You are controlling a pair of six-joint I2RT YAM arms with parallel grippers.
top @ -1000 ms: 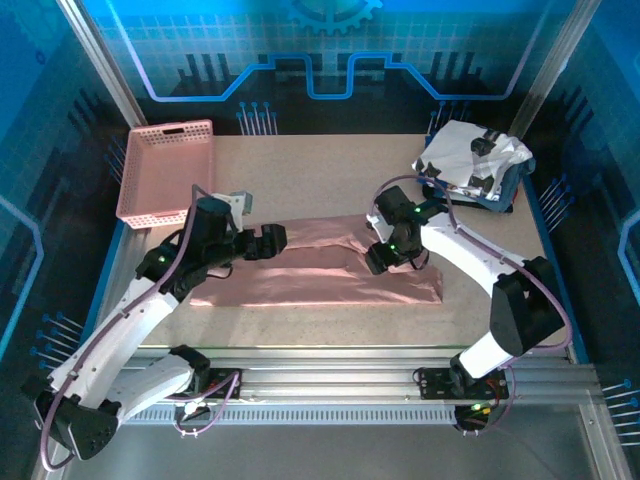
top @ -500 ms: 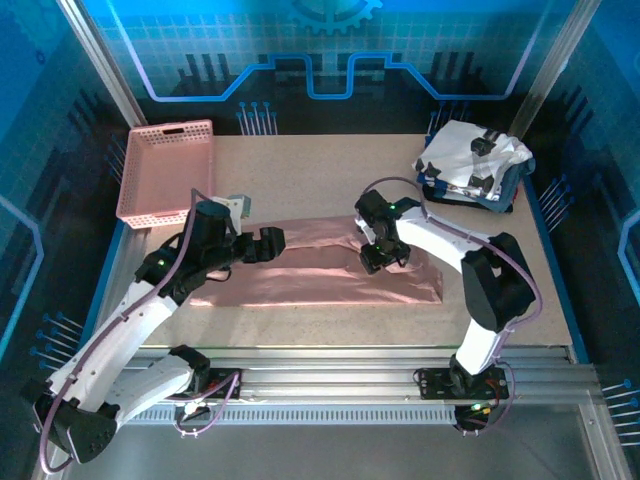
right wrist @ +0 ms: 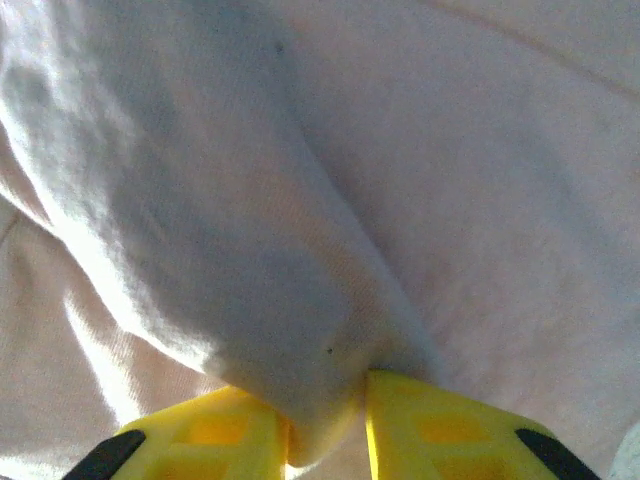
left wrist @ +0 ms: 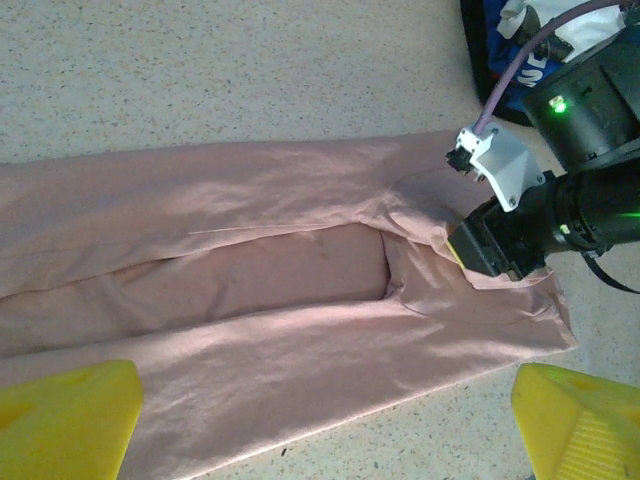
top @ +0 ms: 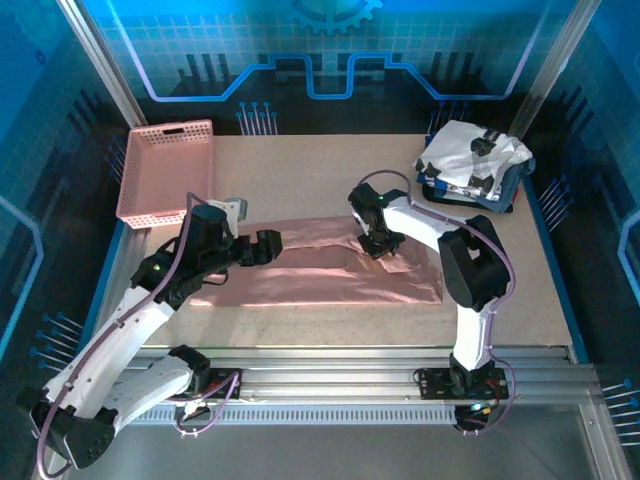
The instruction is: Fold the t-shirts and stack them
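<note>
Pink shirt (top: 320,272): lies flat across the middle of the table (top: 300,170), long side running left to right. Both long edges are folded in toward the centre. A darker inner strip shows between the flaps in the left wrist view (left wrist: 250,300).

Right pincer (top: 385,246): down on the middle of the shirt's width, right of centre. In its own wrist view (right wrist: 330,425) the two yellow fingers (right wrist: 200,435) are pressed onto a raised ridge of the pink cloth (right wrist: 300,200). A thin fold is nipped between the tips. From the left wrist view it sits where the far flap meets the sleeve end (left wrist: 478,250).

Left pincer (top: 270,245): spread wide, hanging over the left half of the pink shirt and pointing right along it. Its yellow tips (left wrist: 70,415) stand at the two bottom corners of its wrist view, with nothing but flat cloth and bare table between them. The tips do not touch the cloth.

White shirt (top: 470,160): crumpled, with black patches, at the table's far right corner, well apart from the pink one.

Navy shirt (top: 508,188): under the white shirt, its dark edge showing along the right and near sides of that pile.

Basket (top: 165,172): pink plastic lattice, at the far left corner, partly over the table's left edge.
</note>
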